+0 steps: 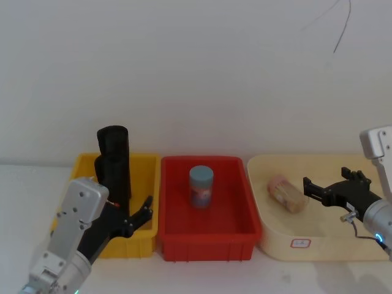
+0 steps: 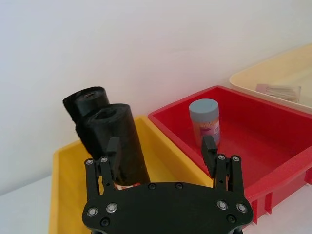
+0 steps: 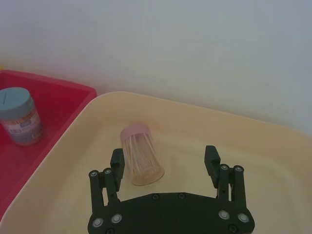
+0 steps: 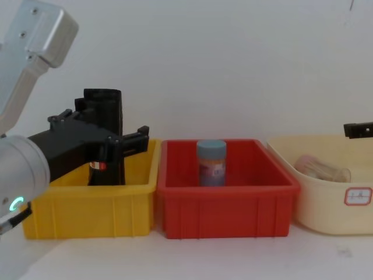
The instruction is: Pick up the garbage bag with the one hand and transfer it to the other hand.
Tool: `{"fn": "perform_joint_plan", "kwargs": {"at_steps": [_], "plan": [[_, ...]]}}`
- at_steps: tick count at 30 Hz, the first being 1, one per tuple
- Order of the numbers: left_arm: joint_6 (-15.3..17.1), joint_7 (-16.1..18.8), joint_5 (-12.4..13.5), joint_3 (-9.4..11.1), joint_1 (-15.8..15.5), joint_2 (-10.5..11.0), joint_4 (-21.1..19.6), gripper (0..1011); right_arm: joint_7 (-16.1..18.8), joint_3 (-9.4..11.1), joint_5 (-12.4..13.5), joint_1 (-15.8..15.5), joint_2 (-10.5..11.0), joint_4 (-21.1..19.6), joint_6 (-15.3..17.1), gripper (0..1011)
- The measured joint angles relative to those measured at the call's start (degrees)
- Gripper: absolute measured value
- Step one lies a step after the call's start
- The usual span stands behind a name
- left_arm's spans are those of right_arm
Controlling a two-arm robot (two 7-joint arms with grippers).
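Two glossy black garbage bag rolls stand upright in the yellow bin (image 1: 146,163), a taller one (image 1: 113,142) behind and a shorter one (image 1: 114,179) in front. The left wrist view shows the rear garbage bag roll (image 2: 87,103) and the front garbage bag roll (image 2: 119,144) close up. My left gripper (image 1: 130,211) hovers open over the bin's near side, just short of the front roll, which lines up with one finger (image 2: 114,148). From the chest view the left gripper (image 4: 100,129) overlaps the garbage bag rolls (image 4: 104,102). My right gripper (image 1: 326,177) is open above the cream tray (image 1: 343,254).
A red bin (image 1: 208,236) in the middle holds a blue-capped bottle (image 1: 201,185). A pink-lidded jar of toothpicks (image 3: 141,157) lies on its side in the cream tray, just ahead of the right gripper (image 3: 164,155). A white wall stands close behind the bins.
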Motion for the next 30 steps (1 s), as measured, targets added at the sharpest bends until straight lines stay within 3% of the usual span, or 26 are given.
{"fn": "perform_joint_plan", "kwargs": {"at_steps": [11,20,30], "plan": [[-0.09,0.24,-1.54,-1.93,1.58,-0.26,-0.04,1001,0.01,0.07,-0.02,-0.05,0.06,0.08,0.17,1001],[0.89,-2.79,-3.45,-2.43,-1.26,-1.16,4.25,1001,0.01,0.09,-0.02,-0.11,0.07,0.14,0.22,1001],[0.99,-7.09,-4.09,-1.50,-5.71,-2.43,9.98,1001,0.01,0.08,-0.01,-0.11,0.08,0.14,0.27,1001]]}}
